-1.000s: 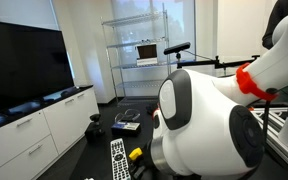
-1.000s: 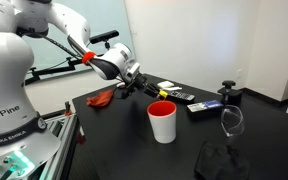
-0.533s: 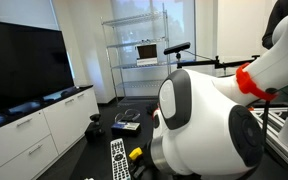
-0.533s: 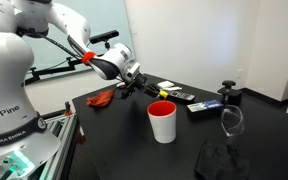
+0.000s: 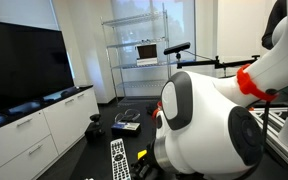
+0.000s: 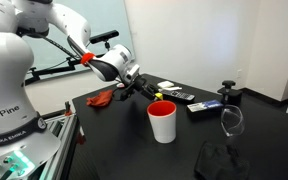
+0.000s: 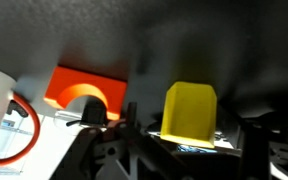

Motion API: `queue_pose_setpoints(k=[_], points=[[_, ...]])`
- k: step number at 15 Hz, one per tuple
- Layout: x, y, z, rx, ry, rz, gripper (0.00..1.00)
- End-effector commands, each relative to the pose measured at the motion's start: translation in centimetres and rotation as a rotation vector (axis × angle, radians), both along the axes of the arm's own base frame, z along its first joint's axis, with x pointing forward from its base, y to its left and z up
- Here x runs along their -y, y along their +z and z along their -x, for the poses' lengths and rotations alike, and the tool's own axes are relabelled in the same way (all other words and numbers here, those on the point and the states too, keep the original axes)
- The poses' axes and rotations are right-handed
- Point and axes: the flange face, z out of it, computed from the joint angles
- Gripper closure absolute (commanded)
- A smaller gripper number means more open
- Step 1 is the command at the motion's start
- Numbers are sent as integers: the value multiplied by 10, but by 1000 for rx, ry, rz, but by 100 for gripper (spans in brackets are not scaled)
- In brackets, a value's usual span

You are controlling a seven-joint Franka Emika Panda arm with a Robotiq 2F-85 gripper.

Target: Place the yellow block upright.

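Note:
The yellow block (image 7: 191, 110) fills the middle of the wrist view, standing on end against the dark table (image 6: 114, 130). My gripper (image 7: 189, 128) is open around it, with a dark finger on either side and a gap between each finger and the block. In an exterior view a sliver of the yellow block (image 5: 141, 154) shows beside the arm's white body. In an exterior view the gripper (image 6: 141, 90) sits low over the table, behind the white cup; the block itself can be seen there.
A white cup (image 6: 163, 121) stands near the gripper, and an orange-red block (image 7: 84, 90) lies just past it. A remote (image 5: 119, 158), a flat box (image 6: 203, 106), a glass (image 6: 232, 120), a black clamp (image 6: 230, 93) and dark cloth (image 6: 222, 160) share the table.
The jaws have come apart from the yellow block, which now stands free between them. The arm has barely shifted; less yellow shows beside it in an exterior view.

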Motion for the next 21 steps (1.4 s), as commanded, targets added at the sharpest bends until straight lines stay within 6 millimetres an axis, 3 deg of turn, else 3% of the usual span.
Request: queue_pose_setpoints(k=[1, 4, 6, 10, 12, 14, 17, 21], points=[[3, 7, 1, -18, -4, -23, 0], [3, 15, 6, -37, 15, -39, 0], [5, 31, 11, -58, 43, -68, 0], [26, 105, 21, -132, 191, -122, 0], [50, 139, 24, -188, 277, -80, 0], [76, 158, 25, -252, 337, -1, 0], [94, 169, 27, -338, 414, 62, 0], [81, 180, 19, -360, 540, 71, 0]])
